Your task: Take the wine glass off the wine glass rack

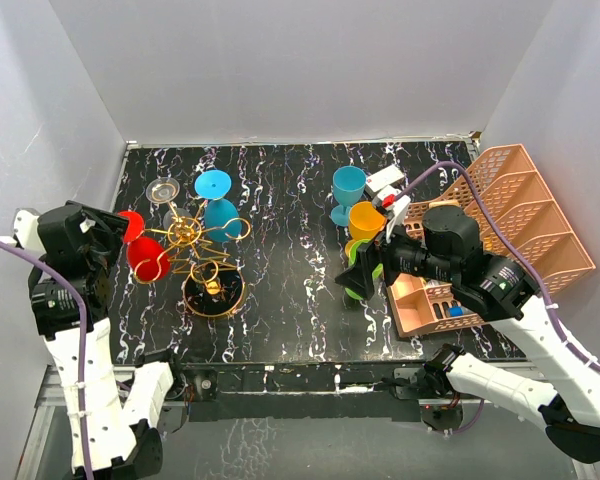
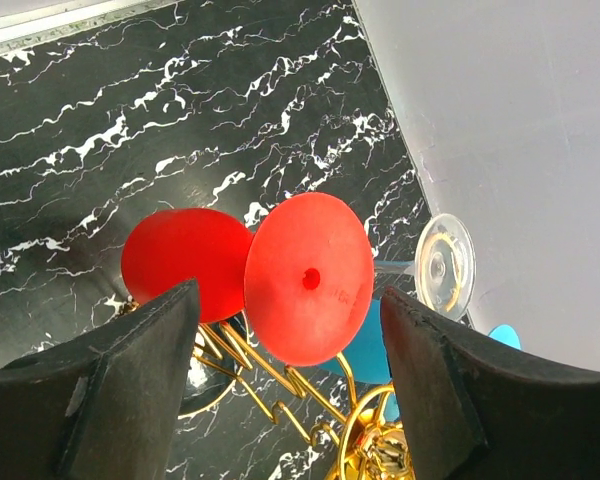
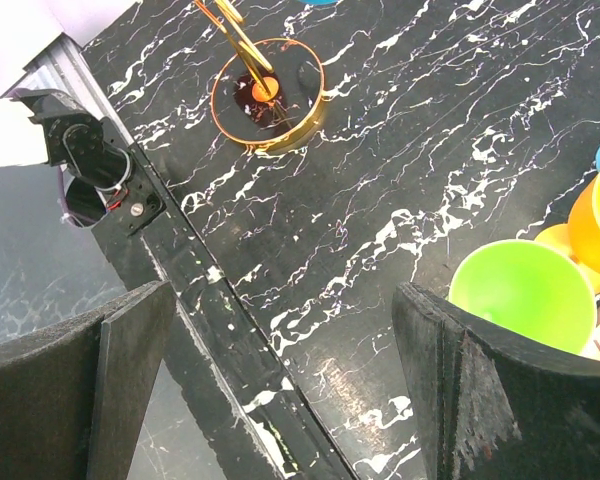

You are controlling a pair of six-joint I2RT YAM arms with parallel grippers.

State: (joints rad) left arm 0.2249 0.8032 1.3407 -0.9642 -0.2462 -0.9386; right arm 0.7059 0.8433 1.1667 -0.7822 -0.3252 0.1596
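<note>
Arms: two. The left arm (image 1: pixel 80 380) is at the near left and the right arm (image 1: pixel 540 340) is at the near right.
Glasses on the rack: three. They are a red wine glass (image 1: pixel 146 258), a blue glass (image 1: pixel 221 216) and a clear glass (image 1: pixel 163 190).
Glasses on the table: at least three, in a close bunch on the right. They are a second blue glass (image 1: pixel 348 186), an orange glass (image 1: pixel 367 219) and a green glass (image 3: pixel 525 290).
Rack: one gold wine glass rack (image 1: pixel 185 235). It stands on the left part of the black table (image 1: pixel 290 310).
Where the red wine glass is: it hangs on the left side of the rack, with its round foot pointing at the left wall.
Left arm pose: it comes up from the near left corner and bends in toward the rack from the left.
Left gripper (image 2: pixel 290 300): its jaws are apart. One is on each side of the red foot, and a little gap shows on both sides.
Right arm pose: it reaches left over the peach organiser (image 1: pixel 525 200) and is high by the bunch of glasses.
Right gripper (image 3: pixel 285 295): its jaws are wide apart, with only table between them.
Only the left wrist view shows: the gaps beside the red foot.
Only the top view shows: all the glasses at once.
Only the right wrist view shows: the inside of the green glass's bowl.
</note>
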